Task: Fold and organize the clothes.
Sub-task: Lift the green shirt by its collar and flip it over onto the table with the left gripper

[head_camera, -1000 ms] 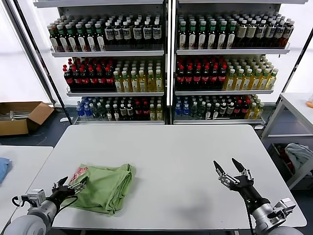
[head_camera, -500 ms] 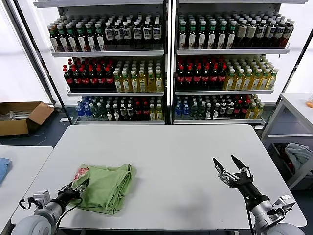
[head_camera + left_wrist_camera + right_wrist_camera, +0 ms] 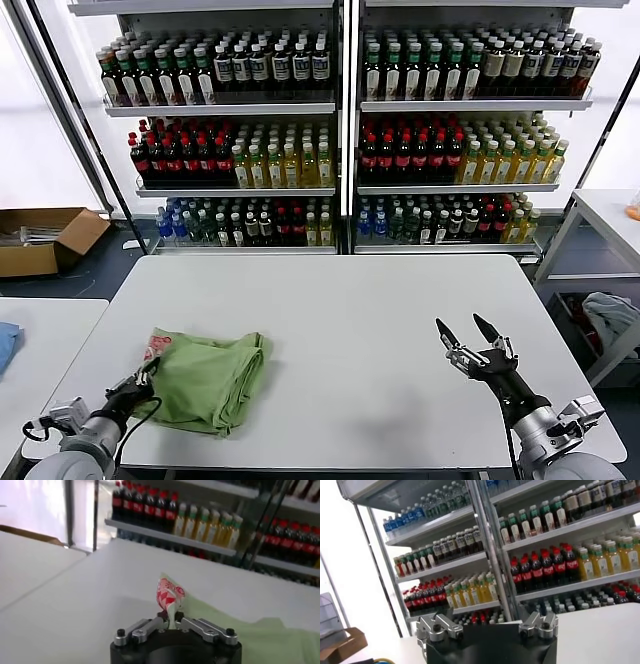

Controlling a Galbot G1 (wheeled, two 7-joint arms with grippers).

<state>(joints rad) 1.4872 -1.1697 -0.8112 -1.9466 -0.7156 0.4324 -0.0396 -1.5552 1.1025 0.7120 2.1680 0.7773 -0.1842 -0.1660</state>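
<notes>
On the white table [image 3: 400, 320], in the head view, the folded green polo shirt [image 3: 205, 378] lay near the robot's left front edge as the left gripper [image 3: 140, 383] closed on a corner. The right gripper [image 3: 468, 340] hovered apart, fingers spread. In the left wrist view, the left gripper [image 3: 171, 623] was clamped on the checkered print [image 3: 169, 593], so the fold was probably being repositioned. In the right wrist view, the drink shelves [image 3: 545, 545] showed beyond the right gripper's base.
</notes>
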